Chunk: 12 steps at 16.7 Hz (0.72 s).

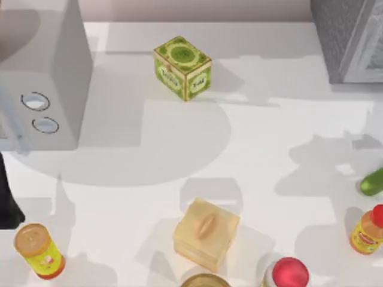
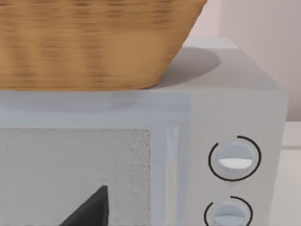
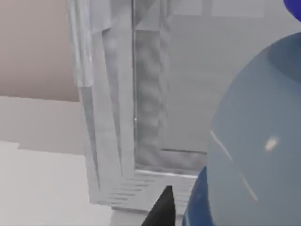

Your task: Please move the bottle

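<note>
The bottle [image 3: 254, 155] fills the near side of the right wrist view: a clear rounded body, a bit of blue cap [image 3: 295, 7] at the frame's corner and a strip of blue label low down. My right gripper [image 3: 221, 212] is around it, with one dark fingertip [image 3: 162, 207] pressed against the label; the other finger is hidden behind the bottle. A grey cabinet [image 3: 141, 117] stands just beyond. My left arm [image 1: 7, 206] is parked at the table's left edge, and one dark fingertip [image 2: 89, 209] faces the microwave.
A microwave [image 1: 42, 78] stands at the back left with a wicker basket [image 2: 94, 42] on top. A green tea box [image 1: 182, 67], a tan translucent box [image 1: 206, 233], a yellow-labelled bottle [image 1: 39, 251] and a small orange bottle [image 1: 368, 230] are on the table. The grey cabinet [image 1: 350, 36] is at the back right.
</note>
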{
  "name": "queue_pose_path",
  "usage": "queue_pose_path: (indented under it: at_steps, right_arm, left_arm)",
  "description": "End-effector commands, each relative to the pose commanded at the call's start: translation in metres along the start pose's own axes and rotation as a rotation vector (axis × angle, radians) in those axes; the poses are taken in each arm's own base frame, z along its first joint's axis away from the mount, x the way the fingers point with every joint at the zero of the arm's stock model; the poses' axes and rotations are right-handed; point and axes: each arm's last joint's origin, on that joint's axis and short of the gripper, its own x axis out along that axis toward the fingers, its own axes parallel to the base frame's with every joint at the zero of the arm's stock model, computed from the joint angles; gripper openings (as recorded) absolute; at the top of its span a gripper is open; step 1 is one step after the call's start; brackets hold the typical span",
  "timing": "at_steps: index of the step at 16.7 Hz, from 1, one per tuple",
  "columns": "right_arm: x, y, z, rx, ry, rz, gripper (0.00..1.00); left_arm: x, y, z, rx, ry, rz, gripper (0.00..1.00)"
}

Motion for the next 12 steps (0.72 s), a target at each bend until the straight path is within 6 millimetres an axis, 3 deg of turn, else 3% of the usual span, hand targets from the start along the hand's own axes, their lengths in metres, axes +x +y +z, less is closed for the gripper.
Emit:
queue_pose_path:
  at_steps: [2,5,12]
  right_arm:
    - [-0.026,-0.021,-0.005,0.015,0.041,-0.100,0.00]
    - [-0.048,-0.031,-0.013,0.039,0.102,-0.167,0.00]
    - [-0.045,-0.030,-0.015,0.041,0.107,-0.161,0.00]
  left_arm:
    - [0.000,0.000,0.000,0.000,0.000,0.000,1.00]
    - [0.000,0.000,0.000,0.000,0.000,0.000,1.00]
    - [0.000,0.000,0.000,0.000,0.000,0.000,1.00]
